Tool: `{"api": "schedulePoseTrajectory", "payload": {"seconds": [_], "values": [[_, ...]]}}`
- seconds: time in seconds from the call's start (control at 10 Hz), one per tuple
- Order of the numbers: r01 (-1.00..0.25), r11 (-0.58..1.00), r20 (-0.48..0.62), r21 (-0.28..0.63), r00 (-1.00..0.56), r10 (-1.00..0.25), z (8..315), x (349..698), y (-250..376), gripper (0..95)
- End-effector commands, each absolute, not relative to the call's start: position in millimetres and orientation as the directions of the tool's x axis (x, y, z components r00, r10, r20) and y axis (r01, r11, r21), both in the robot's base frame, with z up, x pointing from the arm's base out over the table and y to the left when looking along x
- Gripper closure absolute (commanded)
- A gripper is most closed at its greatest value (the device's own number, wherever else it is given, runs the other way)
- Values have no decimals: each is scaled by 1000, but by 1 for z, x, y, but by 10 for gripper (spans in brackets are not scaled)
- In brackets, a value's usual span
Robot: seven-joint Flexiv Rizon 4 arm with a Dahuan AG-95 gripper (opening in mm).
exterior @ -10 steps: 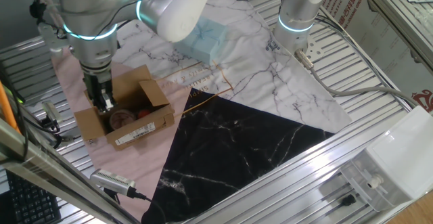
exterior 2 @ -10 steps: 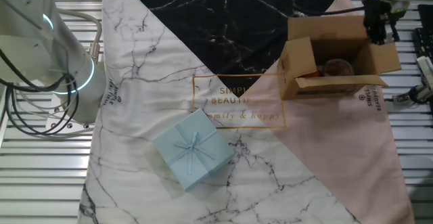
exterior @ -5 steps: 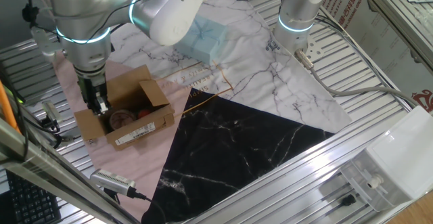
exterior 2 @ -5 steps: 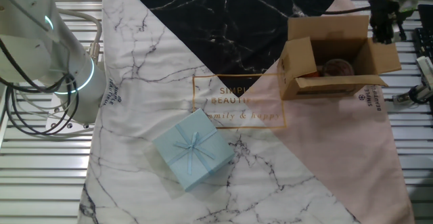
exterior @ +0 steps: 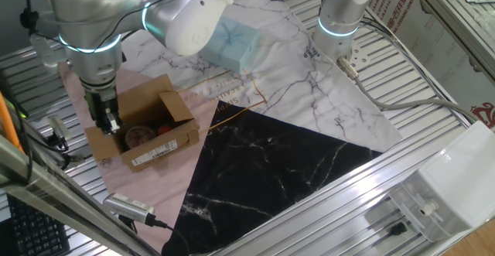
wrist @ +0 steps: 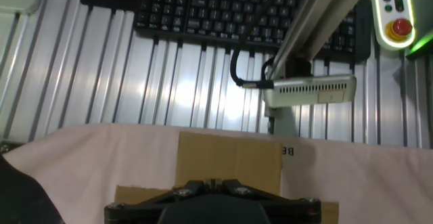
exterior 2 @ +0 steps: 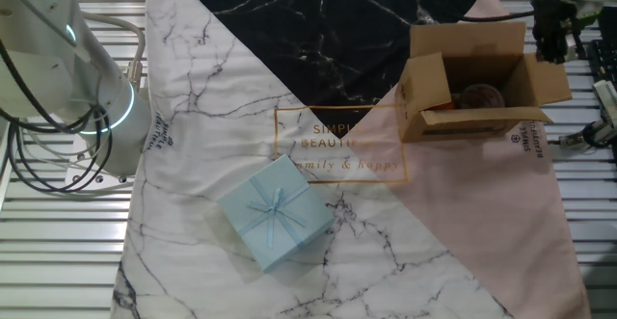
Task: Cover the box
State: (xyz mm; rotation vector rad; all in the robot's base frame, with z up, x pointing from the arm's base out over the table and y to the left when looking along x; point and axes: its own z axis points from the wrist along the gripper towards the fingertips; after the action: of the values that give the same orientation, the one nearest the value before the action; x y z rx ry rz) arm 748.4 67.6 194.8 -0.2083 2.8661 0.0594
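Note:
The box (exterior: pixel 147 128) is a small brown carton with its flaps standing open and a white label on its long front side; a round reddish item lies inside. It sits on the pink corner of the cloth, and the other fixed view has the box (exterior 2: pixel 477 88) at upper right. My gripper (exterior: pixel 107 121) is shut and hangs just over the end flap at the box's left end, and in the other fixed view the gripper (exterior 2: pixel 552 47) is at the box's right end. In the hand view the gripper (wrist: pixel 212 182) is shut with nothing between its fingers, above a brown flap (wrist: pixel 230 160).
A pale blue gift box (exterior 2: pixel 277 213) lies on the marble-print cloth (exterior 2: pixel 222 88). A second arm's base (exterior: pixel 340 16) stands at the far side. A camera on a metal post, a keyboard (wrist: pixel 237 11) and a red stop button (wrist: pixel 401 26) sit beyond the cloth edge.
My gripper has drifted from over the box's inside outward to its end flap, toward the table's edge. The box and flaps have not visibly moved.

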Motion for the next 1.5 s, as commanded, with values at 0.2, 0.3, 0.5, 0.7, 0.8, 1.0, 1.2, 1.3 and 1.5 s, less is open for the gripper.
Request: {"api": "schedulePoseTrajectory", "payload": {"seconds": [0.2, 0.3, 0.5, 0.7, 0.8, 1.0, 1.2, 1.3, 1.5], "values": [[-146, 989, -269, 23, -954, -135, 198, 754, 72, 950], [-148, 989, -274, 24, -952, -136, 198, 757, 74, 950], [-155, 988, -283, 25, -949, -142, 198, 763, 75, 950], [-159, 987, -289, 26, -946, -145, 196, 766, 75, 950], [-160, 987, -292, 26, -945, -146, 196, 768, 76, 950], [-165, 986, -292, 24, -945, -150, 196, 772, 76, 950], [-169, 985, -291, 25, -944, -155, 195, 778, 77, 950], [-170, 985, -289, 26, -945, -155, 195, 781, 78, 950], [-170, 985, -288, 28, -945, -155, 196, 786, 80, 950]]}}
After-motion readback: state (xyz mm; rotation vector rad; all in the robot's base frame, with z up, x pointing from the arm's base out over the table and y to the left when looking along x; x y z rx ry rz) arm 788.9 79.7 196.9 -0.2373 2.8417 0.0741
